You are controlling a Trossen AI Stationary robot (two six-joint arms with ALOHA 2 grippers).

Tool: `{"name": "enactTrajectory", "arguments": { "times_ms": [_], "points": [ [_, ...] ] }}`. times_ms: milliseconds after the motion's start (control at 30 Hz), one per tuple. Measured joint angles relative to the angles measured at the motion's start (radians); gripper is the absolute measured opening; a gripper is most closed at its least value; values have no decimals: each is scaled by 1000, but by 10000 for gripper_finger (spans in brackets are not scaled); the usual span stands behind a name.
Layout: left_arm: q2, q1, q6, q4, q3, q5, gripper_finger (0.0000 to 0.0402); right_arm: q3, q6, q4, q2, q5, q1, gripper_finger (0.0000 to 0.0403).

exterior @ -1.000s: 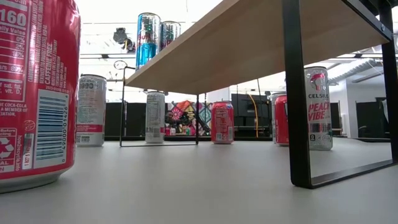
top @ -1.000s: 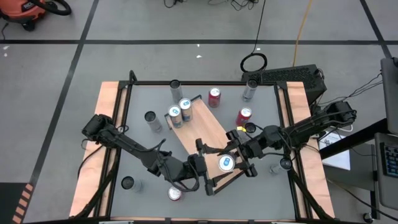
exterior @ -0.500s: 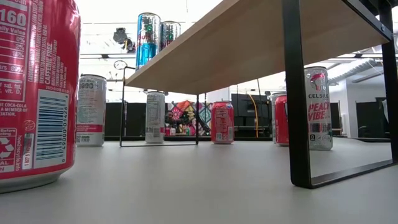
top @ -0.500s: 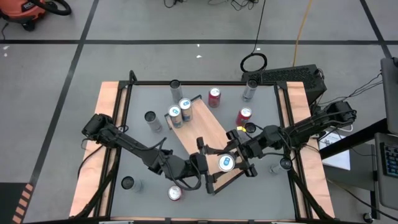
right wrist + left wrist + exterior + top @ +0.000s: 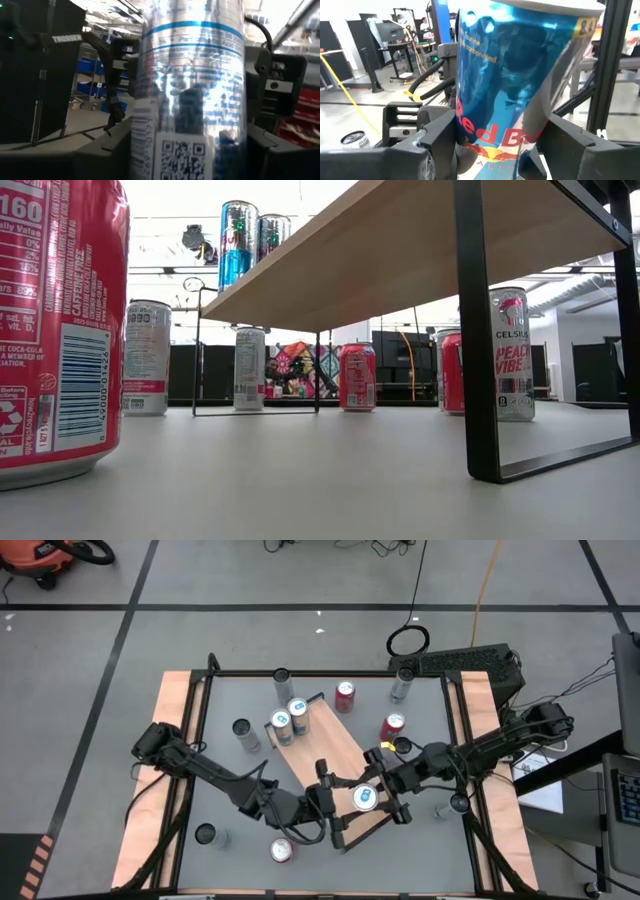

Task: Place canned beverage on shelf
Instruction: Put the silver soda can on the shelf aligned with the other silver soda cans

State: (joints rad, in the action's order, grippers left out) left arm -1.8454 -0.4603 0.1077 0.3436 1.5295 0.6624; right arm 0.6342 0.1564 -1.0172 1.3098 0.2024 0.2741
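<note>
A blue and silver canned beverage (image 5: 365,798) stands upright over the near right end of the shelf (image 5: 318,750), a light wooden board on thin black legs. My left gripper (image 5: 346,806) reaches it from the table's left, and my right gripper (image 5: 383,791) from the right. My left is shut on it, and my right is starting to open. Whether its base rests on the board is hidden. Two more blue cans (image 5: 289,718) stand on the shelf's far left end and also show in the low view as cans (image 5: 238,240) on the board (image 5: 400,250). My left gripper pinches the can's side wall (image 5: 470,135) between its two fingers (image 5: 427,150), low on the can. The fingers come level from the table's left and lie across the upright can. My right gripper has the side wall (image 5: 145,150) between its fingers (image 5: 107,145), level from the table's right. The can stands upright between them.
Loose cans stand on the grey table: red ones (image 5: 345,695) (image 5: 392,727) and silver ones (image 5: 282,678) (image 5: 403,685) at the back, one (image 5: 242,733) at the left, and some (image 5: 282,850) (image 5: 205,835) near the front. Pale wood strips (image 5: 165,770) line both sides.
My left gripper's fingers have drawn in onto the can while my right gripper has started to open. The can has stayed upright in nearly the same spot.
</note>
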Motion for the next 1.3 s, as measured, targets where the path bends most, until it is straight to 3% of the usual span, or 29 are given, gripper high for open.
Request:
{"name": "enactTrajectory", "arguments": {
  "times_ms": [167, 467, 767, 933, 1100, 1300],
  "points": [
    [-2, 1, 3, -51, 0, 46, 238, 0, -37, 42, 0, -29, -1, 277],
    [-2, -6, -35, -92, 0, 158, 237, 1, -83, 280, -69, -210, 3, 334],
    [-2, -11, -183, -155, 0, 242, 237, 1, -120, 615, -253, -360, 29, 341],
    [-1, -6, -297, -230, 0, 282, 237, 1, -123, 730, -374, -366, 38, 341],
    [-1, 8, -397, -278, 0, 284, 237, 8, -110, 742, -462, -366, 38, 341],
    [-1, 31, -443, -286, 0, 285, 237, 82, -115, 738, -418, -364, 38, 341]
  ]
}}
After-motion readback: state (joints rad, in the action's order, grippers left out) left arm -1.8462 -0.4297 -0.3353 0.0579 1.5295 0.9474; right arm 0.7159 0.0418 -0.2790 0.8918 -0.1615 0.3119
